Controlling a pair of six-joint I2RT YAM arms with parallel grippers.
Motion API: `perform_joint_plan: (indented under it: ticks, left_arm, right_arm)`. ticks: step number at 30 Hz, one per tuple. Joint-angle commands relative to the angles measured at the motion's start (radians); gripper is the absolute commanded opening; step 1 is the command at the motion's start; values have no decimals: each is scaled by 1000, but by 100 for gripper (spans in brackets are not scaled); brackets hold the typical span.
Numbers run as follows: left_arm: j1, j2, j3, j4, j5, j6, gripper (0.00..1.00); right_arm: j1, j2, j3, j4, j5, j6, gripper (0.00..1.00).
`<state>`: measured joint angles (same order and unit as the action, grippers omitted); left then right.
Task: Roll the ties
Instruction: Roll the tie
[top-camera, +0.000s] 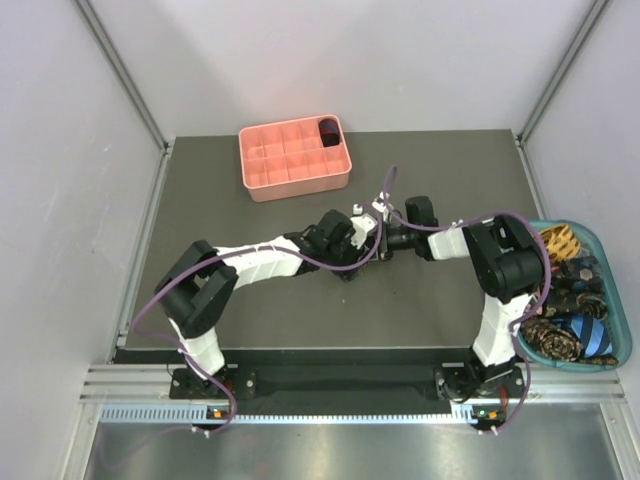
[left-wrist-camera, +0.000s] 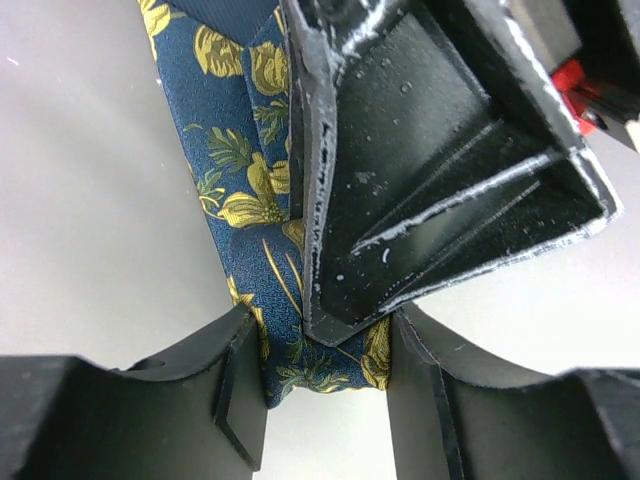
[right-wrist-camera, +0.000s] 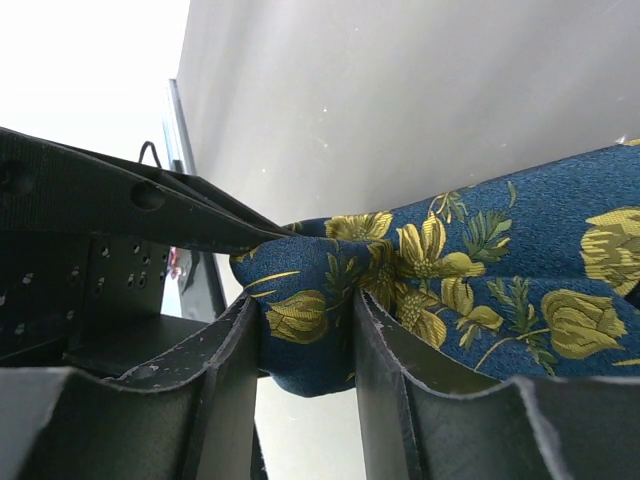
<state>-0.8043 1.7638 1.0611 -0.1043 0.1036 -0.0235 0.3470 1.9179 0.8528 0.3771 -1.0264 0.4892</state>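
Left gripper (left-wrist-camera: 322, 335) is closed on the blue tie (left-wrist-camera: 235, 170). The tie has yellow flowers on it. One end of the tie sits right between the two left fingers (left-wrist-camera: 235, 400) and touches both of them. From there the tie runs up and away from the gripper, over the gray table (top-camera: 250, 310).

Right gripper (right-wrist-camera: 305, 310) is opening to let go of the same tie. Its two fingers (right-wrist-camera: 395, 380) are still around the cloth, and the cloth is bunched up and wrinkled between them. The rest of the tie goes off to the right side of this gripper and looks smooth there.

Both grippers are very close together. In the left wrist view, one black finger of the right gripper pokes in from above, and its tip sits between the left fingers, on top of the tie. In the right wrist view, a black part of the left gripper is just beside the right fingers, on their left.

From above, the two grippers meet over the middle of the table, and the tie is hidden under them.

Past the grippers, on the far side of the table, is a pink tray (top-camera: 295, 190) with little boxes in it. A dark rolled tie (top-camera: 328, 131) sits in its far right corner box.

Off to the right of the right gripper, next to the right arm, is a teal basket (top-camera: 618, 300). More ties (top-camera: 565, 335) lie piled in it.
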Motion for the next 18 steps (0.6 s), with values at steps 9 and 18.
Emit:
perform_joint_plan:
  ticks: [9,18]
  left_arm:
    - [11,111,175,-251,-94,-36,35]
    - [13,220,301,-380,-165,-70,34]
  right_arm:
    - [-32,-72,-63,-121,206,-109,50]
    - [-106,-213,-161,-38,305,-77,50]
